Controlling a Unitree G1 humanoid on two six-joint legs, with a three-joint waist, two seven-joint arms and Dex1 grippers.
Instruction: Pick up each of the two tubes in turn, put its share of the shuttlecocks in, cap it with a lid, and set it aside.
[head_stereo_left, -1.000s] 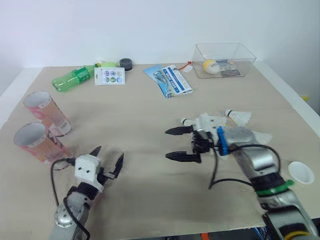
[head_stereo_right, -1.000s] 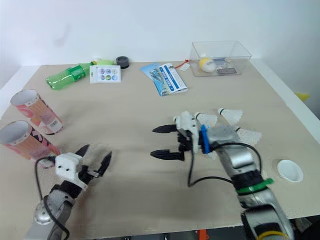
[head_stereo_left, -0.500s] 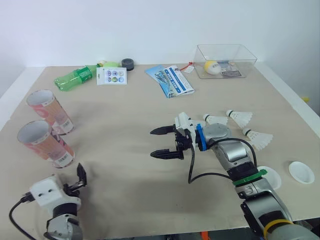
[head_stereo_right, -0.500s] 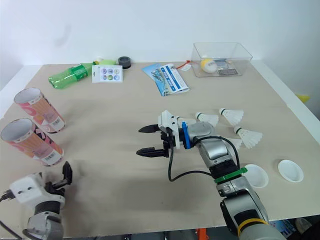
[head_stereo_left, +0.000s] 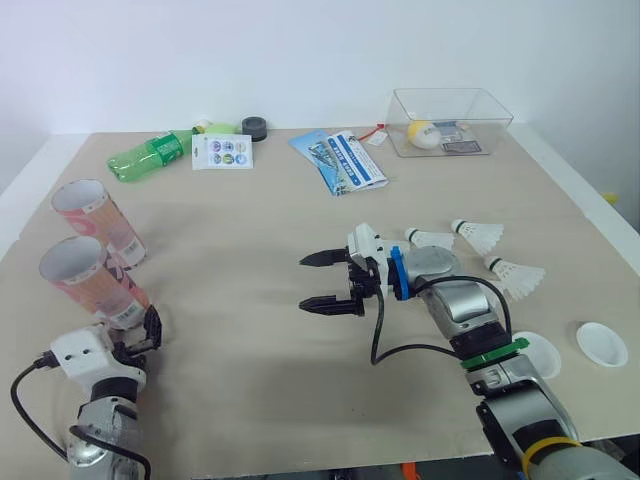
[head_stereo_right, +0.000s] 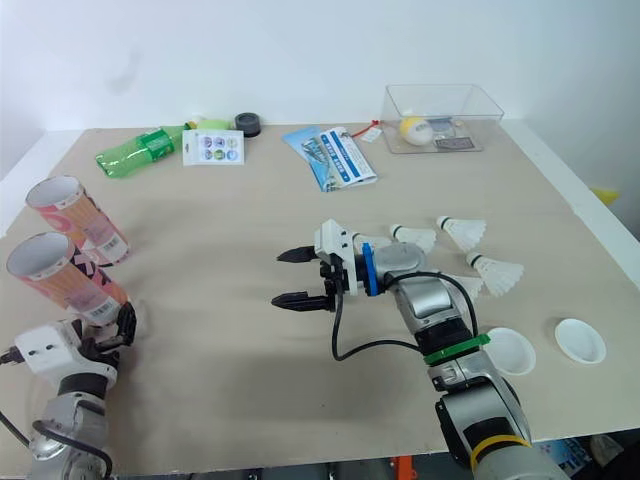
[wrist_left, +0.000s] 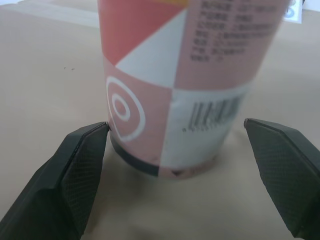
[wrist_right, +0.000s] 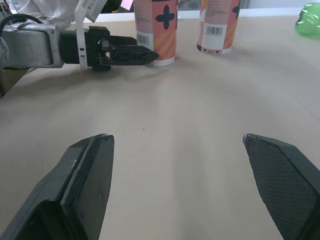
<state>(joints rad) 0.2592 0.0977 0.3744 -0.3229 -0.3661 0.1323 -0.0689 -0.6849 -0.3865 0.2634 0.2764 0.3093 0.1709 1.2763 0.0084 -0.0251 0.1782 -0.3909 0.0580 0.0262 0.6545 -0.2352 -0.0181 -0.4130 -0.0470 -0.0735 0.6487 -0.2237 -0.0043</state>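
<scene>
At the near left corner of the beige worktop (head_stereo_left: 250, 220), the left claw (head_stereo_left: 150, 328) sits low, its black fingers spread either side of the base of the nearer pink cardboard tube (wrist_left: 165, 90). This tube stands upright and open-topped. A second pink tube (head_stereo_left: 98, 222) stands just behind it. The right claw (head_stereo_left: 303, 284) hangs spread and empty over mid-worktop. White feathered shuttlecocks (head_stereo_left: 478, 234) lie beside the right arm. Two white round lids (head_stereo_left: 602, 343) rest near the right edge.
</scene>
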